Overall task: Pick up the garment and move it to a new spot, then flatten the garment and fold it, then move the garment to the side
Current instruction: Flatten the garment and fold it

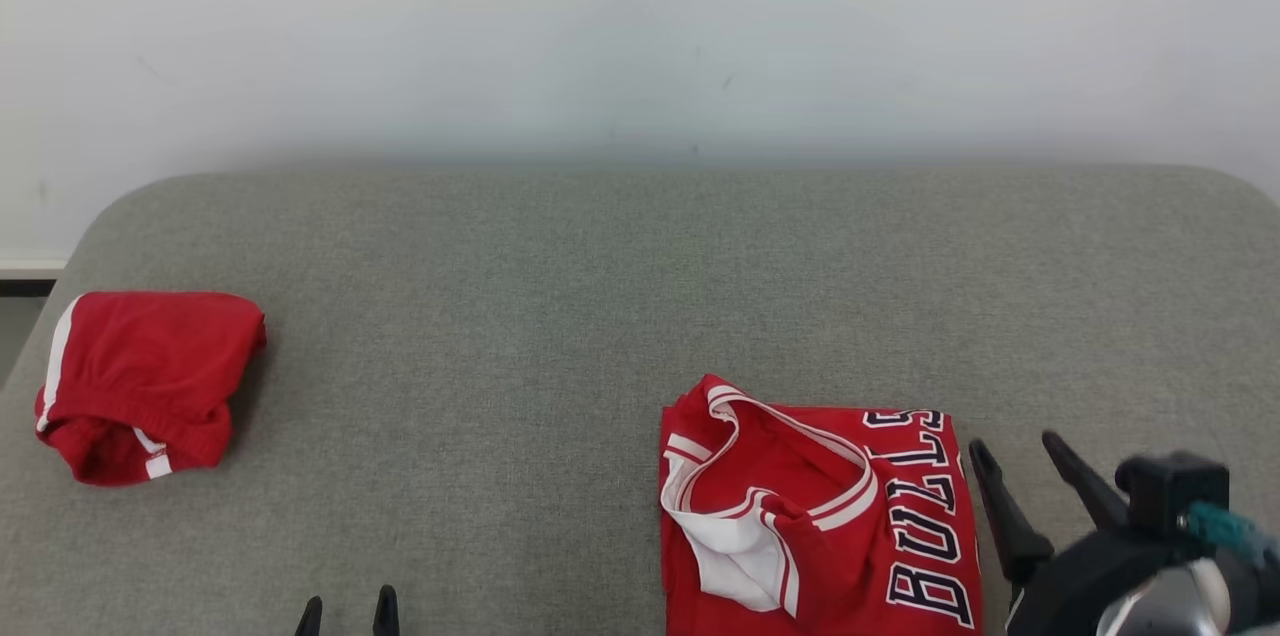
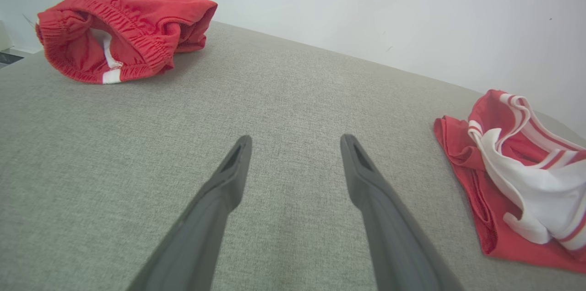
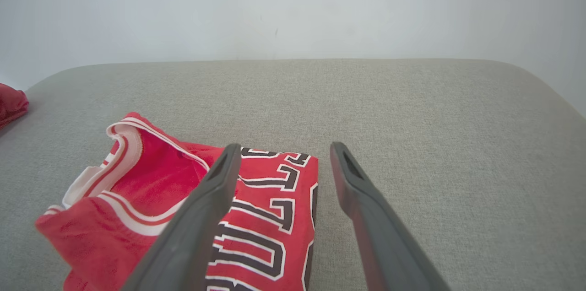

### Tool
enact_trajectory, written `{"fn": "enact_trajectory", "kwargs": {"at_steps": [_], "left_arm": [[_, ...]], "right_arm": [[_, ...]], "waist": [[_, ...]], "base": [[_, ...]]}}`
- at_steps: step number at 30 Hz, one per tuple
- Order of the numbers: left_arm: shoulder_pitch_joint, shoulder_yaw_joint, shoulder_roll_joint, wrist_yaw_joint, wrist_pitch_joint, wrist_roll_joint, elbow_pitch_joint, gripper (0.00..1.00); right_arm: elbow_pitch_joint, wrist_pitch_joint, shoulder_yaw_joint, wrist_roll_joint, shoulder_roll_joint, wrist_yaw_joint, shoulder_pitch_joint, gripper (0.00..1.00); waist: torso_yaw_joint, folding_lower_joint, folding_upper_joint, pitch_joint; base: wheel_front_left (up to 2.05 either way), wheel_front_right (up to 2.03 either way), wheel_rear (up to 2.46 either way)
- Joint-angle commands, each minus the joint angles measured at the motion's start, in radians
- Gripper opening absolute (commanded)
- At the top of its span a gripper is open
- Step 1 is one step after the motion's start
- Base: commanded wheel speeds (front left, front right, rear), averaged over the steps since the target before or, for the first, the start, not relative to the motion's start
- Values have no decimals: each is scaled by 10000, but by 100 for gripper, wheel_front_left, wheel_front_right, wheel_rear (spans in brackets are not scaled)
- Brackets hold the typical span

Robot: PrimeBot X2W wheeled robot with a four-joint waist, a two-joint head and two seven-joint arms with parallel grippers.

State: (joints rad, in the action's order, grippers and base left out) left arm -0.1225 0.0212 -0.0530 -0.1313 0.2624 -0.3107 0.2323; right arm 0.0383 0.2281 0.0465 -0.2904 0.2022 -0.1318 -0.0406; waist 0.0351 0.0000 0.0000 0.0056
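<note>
The garment (image 1: 820,506) is a red jersey with black-and-white lettering and a white-trimmed collar, lying folded on the grey cushioned surface (image 1: 620,296) at the lower right. It also appears as the jersey (image 3: 192,208) in the right wrist view and the jersey (image 2: 517,181) at the right of the left wrist view. My right gripper (image 1: 1015,451) stands open just right of the jersey, holding nothing; its fingers (image 3: 210,204) hover just beside the lettered edge. My left gripper (image 1: 345,614) is open at the bottom edge, over bare fabric (image 2: 293,144), well left of the jersey.
A second red garment, bunched shorts (image 1: 145,381) with white stripes, lies at the far left of the surface, also seen as the shorts (image 2: 123,25). A white wall (image 1: 640,36) stands behind. The surface's rounded corners fall away at left and right.
</note>
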Motion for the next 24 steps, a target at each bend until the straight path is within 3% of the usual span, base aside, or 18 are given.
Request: {"fn": "enact_trajectory", "kwargs": {"at_steps": [1, 13, 24], "left_arm": [[-144, -43, 15, 13, 31, -51, -13, 100], [-171, -67, 25, 12, 31, -84, -83, 100], [-174, -72, 28, 12, 31, -12, -122, 100]], "right_arm": [[15, -169, -113, 147, -130, 26, 245, 100], [264, -1196, -222, 956, -978, 26, 1153, 100], [379, -1155, 1672, 561, -1187, 26, 593, 100]], "waist": [[-58, 0, 0, -75], [-154, 0, 0, -133], [-23, 0, 0, -108]], "base": [[0, 0, 0], [0, 0, 0], [0, 0, 0]]}}
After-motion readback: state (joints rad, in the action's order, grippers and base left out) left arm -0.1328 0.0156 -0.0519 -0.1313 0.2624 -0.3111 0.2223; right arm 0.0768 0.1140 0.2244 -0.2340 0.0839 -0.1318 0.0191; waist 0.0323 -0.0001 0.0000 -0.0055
